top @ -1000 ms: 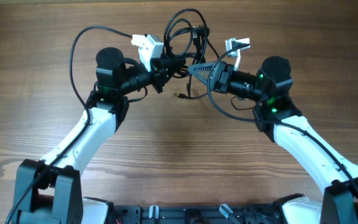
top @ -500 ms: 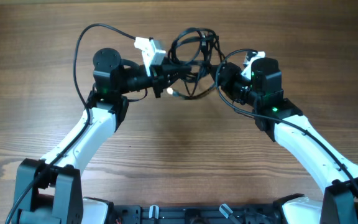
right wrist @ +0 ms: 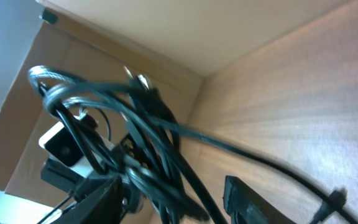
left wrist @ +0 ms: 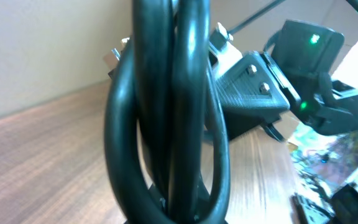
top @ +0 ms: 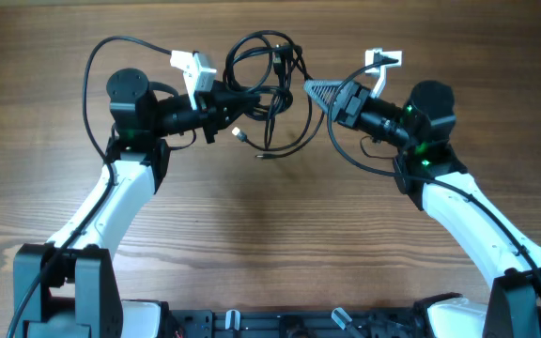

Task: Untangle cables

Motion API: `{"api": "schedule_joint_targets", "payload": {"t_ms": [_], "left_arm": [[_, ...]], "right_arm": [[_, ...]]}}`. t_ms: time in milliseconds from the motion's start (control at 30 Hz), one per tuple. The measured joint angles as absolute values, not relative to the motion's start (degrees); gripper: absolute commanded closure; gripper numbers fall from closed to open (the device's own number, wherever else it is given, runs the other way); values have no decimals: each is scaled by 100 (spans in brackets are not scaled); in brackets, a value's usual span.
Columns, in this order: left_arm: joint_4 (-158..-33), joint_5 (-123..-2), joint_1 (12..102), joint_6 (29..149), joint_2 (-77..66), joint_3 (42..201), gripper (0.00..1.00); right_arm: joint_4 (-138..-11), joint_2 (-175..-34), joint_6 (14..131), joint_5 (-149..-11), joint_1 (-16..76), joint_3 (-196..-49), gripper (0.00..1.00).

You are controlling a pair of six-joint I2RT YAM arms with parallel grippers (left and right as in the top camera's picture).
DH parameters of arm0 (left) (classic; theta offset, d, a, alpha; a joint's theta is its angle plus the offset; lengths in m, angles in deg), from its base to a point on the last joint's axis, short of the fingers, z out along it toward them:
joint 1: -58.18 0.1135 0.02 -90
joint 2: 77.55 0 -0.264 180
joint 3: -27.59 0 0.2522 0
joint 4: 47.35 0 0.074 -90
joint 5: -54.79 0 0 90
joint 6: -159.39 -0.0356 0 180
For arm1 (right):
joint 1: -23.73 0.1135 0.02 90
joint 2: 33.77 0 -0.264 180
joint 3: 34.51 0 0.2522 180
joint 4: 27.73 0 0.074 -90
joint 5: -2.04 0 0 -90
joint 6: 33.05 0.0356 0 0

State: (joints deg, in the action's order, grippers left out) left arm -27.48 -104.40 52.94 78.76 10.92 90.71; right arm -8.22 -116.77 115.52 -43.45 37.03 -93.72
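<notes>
The cables are a knotted bundle of thin black cords held above the wooden table, with plug ends hanging at its lower side. My left gripper is shut on the left side of the bundle; the cords fill the left wrist view. My right gripper sits at the bundle's right edge with its fingers spread. In the right wrist view the cables run across the gap between my open right fingers, and nothing is pinched.
The wooden table lies under both arms. Each arm's own thicker black wire loops beside it, the left one and the right one. My right gripper shows in the left wrist view behind the cords.
My left arm has moved left, carrying the bundle with it. My right gripper, pressed into the bundle half a second ago, has drawn back to the right and now sits open at the bundle's edge.
</notes>
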Motion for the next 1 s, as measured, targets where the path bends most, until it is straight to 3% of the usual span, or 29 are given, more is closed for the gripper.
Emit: {"api": "schedule_joint_targets", "payload": {"t_ms": [400,533,767,833,1000], "left_arm": [[-3017,-11467,5185,8026,1092,9074,96],[-3006,-11443,5187,8029,1092,9074,96],[-3170,-10481,5194,8488,1092,9074,96],[-3214,-10256,5192,8564,1092,9074,96],[-3242,-9950,4794,8630,1092,9074,96]], "right_arm": [[-378,-11677,9915,-5390,3703,-9367,46],[-70,-11677,9827,-5171,3701,-9367,41],[186,-11677,9261,-4658,3692,-9367,23],[75,-11677,8888,-4548,3692,-9367,14],[-883,-11682,7782,-4920,3889,-9374,13]]}}
